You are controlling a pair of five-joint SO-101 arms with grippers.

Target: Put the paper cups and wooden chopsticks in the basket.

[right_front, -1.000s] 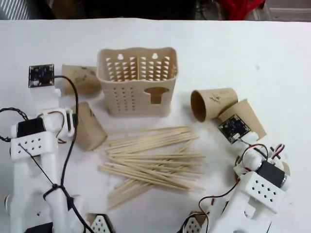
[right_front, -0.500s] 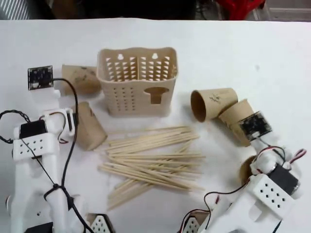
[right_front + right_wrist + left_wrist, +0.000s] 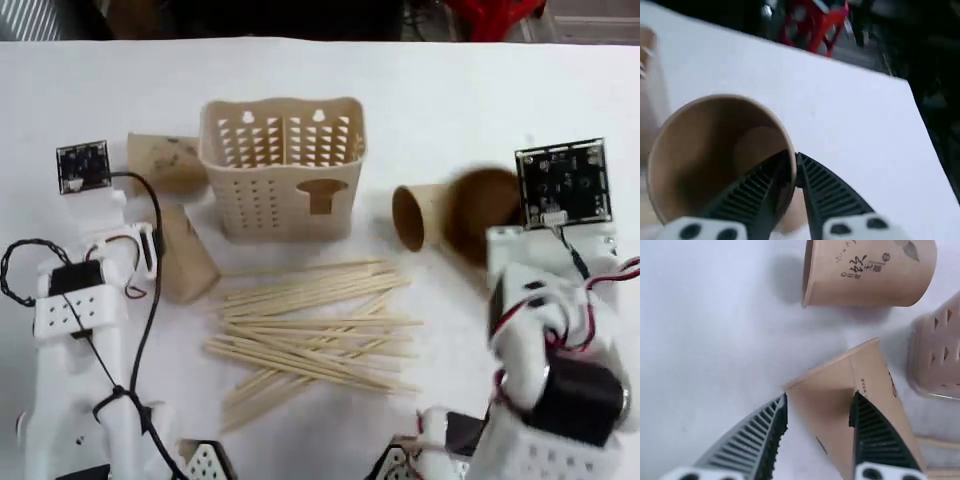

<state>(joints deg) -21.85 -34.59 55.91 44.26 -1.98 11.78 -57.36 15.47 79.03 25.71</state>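
Observation:
The perforated beige basket [image 3: 283, 165] stands upright at the back centre, with a loose pile of wooden chopsticks [image 3: 310, 330] in front of it. My right gripper [image 3: 794, 161] is shut on the rim of a paper cup [image 3: 715, 150], one finger inside and one outside. That cup [image 3: 482, 205] hangs above the table, next to two other cups lying on their sides. My left gripper [image 3: 817, 400] is open, and its fingers straddle the mouth end of a lying cup [image 3: 870, 380], seen left of the pile [image 3: 187, 258]. One more cup [image 3: 165, 163] lies beside the basket.
The right arm [image 3: 545, 340] stands tall over the right front of the table. The left arm [image 3: 75, 310] and its black cable occupy the left front. White table [image 3: 480, 100] stretches open behind and to the right of the basket.
The right arm has lifted one of the three right-hand cups off the table and swung up and back with it. The left arm has shifted slightly at its cup.

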